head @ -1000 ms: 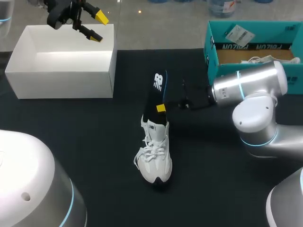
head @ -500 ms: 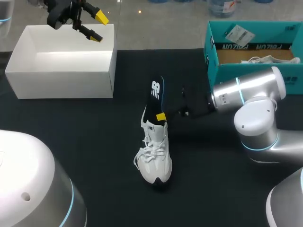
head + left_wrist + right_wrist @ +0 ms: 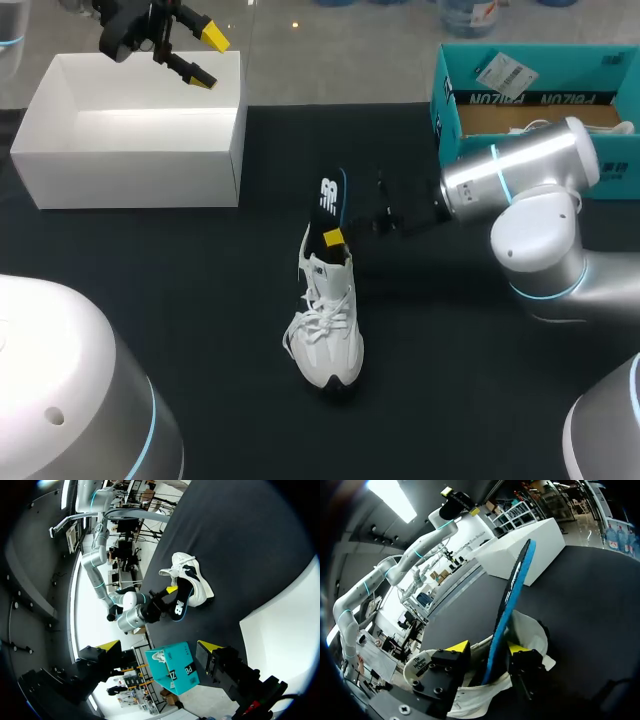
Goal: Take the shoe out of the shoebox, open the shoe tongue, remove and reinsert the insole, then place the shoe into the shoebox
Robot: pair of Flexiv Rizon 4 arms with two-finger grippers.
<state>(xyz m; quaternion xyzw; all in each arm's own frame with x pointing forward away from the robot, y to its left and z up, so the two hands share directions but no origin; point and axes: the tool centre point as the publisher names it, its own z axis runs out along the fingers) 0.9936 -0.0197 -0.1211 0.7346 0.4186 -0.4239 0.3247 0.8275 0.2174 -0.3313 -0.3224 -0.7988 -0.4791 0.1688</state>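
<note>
Black and matte, the desk [image 3: 200, 300] fills the head view. At its far left corner stands an open white shoebox [image 3: 130, 185] with nothing visible inside. At the far right corner is an open teal box [image 3: 530, 98], with white laces showing over its cardboard floor.

Near the middle of the desk a white lace-up shoe [image 3: 325, 335] stands upright on its sole. Its toe points toward the near edge and its heel toward the far edge. A black insole with a blue edge [image 3: 330, 195] rises out of the shoe's heel opening. Its lower end is inside the shoe and its upper end leans toward the far edge.

The right arm comes in from the right edge, level with the shoe's heel. In the right wrist view the right gripper [image 3: 488, 647] has its two yellow-tipped fingers closed against either face of the insole, just above the shoe's collar.

The left gripper [image 3: 205, 58] hangs above the far right corner of the white shoebox. Its fingers are spread wide and hold nothing. The left wrist view shows that gap [image 3: 157, 645] with the shoe, the right arm and the teal box beyond it.
</note>
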